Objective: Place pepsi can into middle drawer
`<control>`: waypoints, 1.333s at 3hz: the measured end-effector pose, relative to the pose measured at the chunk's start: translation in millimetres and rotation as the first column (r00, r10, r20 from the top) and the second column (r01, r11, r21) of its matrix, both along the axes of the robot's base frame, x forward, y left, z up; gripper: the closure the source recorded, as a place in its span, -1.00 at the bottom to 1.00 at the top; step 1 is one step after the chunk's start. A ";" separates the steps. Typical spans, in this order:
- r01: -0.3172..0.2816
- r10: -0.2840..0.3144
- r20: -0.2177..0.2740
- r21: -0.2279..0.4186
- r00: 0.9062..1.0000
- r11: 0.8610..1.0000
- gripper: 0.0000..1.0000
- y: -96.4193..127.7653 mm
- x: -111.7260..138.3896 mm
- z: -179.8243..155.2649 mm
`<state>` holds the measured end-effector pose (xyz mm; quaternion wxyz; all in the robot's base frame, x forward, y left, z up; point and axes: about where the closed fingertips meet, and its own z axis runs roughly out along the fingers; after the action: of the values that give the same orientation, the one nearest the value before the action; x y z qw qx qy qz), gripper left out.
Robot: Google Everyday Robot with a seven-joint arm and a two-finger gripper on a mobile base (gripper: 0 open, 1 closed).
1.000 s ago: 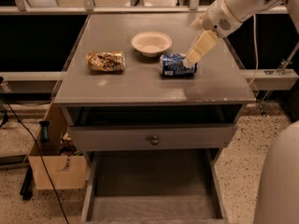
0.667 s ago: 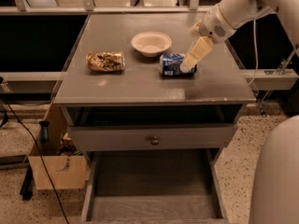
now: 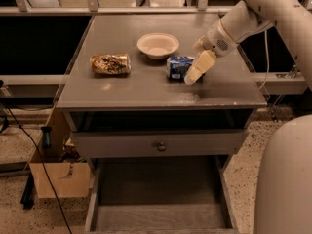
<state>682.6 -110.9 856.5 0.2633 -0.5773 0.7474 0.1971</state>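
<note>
The pepsi can (image 3: 176, 66), blue with white markings, lies on its side on the grey tabletop (image 3: 146, 89), just in front of and to the right of the bowl. My gripper (image 3: 194, 74) hangs low over the tabletop at the can's right end, close against it; the arm reaches in from the upper right. The middle drawer (image 3: 158, 199) is pulled out at the bottom, below the table, with a bare grey floor and thin side walls. Nothing lies in it.
A white bowl (image 3: 157, 45) stands behind the can. A tan-and-brown can (image 3: 110, 64) lies at the table's left. A drawer front with a round knob (image 3: 158, 146) sits above the open drawer. A cardboard box (image 3: 57, 178) stands on the floor at left. My body (image 3: 285, 179) fills the lower right.
My gripper has come down and to the left, from above the can's right side to the level of the can's right end. The can has not moved.
</note>
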 end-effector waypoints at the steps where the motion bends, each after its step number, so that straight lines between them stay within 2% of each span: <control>1: 0.000 0.000 -0.030 0.003 1.000 1.000 -0.94 3.4 -1.3 -15.7; 4: 0.000 0.000 -0.030 0.003 1.000 1.000 0.44 3.5 -1.3 -15.8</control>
<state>681.4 -107.4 840.8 0.2529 -0.5737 0.7510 0.2070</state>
